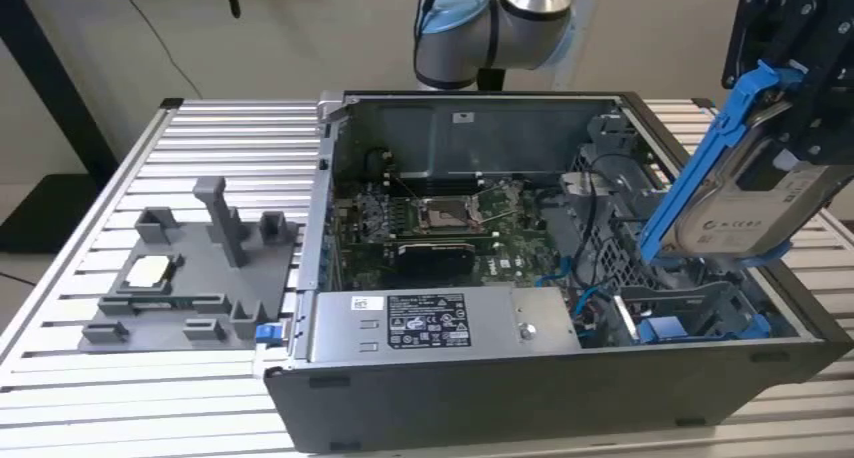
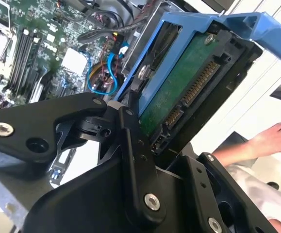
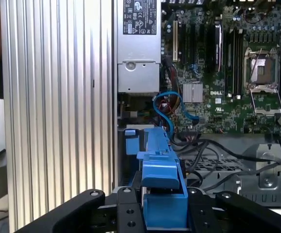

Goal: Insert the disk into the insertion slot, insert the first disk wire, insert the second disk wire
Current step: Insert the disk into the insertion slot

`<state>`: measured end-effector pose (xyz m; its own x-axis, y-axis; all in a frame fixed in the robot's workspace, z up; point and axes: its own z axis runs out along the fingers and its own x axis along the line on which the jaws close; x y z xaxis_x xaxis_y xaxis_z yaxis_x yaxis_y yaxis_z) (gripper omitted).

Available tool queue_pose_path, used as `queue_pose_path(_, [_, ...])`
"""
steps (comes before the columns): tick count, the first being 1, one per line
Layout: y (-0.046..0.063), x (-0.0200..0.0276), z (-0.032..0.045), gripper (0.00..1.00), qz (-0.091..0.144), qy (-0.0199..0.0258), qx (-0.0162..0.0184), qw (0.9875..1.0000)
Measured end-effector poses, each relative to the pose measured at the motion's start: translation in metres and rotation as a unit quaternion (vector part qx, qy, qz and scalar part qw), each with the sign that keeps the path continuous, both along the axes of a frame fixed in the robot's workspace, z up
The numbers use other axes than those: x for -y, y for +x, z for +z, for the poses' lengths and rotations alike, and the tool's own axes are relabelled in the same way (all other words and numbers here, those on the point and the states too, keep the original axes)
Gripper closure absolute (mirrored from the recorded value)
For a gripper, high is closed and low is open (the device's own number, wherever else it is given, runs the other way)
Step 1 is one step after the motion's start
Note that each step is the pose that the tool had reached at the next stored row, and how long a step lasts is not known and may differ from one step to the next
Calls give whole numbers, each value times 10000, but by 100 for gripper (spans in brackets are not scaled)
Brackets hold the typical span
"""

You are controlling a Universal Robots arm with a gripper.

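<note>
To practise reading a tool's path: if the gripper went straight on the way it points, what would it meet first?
Probably the slot with blue rails in the open computer case: the gripper, shut on the disk, points down towards it. Depth is unclear, so not certain.

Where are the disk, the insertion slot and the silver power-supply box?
Disk (image 1: 750, 218): exterior view, on its white label.
Insertion slot (image 1: 663, 330): exterior view, on a blue tab in the bay.
Power-supply box (image 1: 510, 313): exterior view, on its bare silver face.
</note>
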<state>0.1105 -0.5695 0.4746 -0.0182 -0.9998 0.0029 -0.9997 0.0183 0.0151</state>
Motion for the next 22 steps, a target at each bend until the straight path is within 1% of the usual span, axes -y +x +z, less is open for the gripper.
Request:
queue_pose_path(3, [1, 15, -56, 67, 0, 0, 0, 10000])
queue_pose_path(6, [9, 21, -110, 67, 1, 0, 0, 10000])
queue_pose_path(13, [28, 23, -234, 67, 0, 0, 0, 10000])
queue_pose_path(19, [29, 24, -250, 67, 9, 1, 0, 10000])
queue_pose_path(22, [37, 26, -296, 67, 25, 1, 0, 10000])
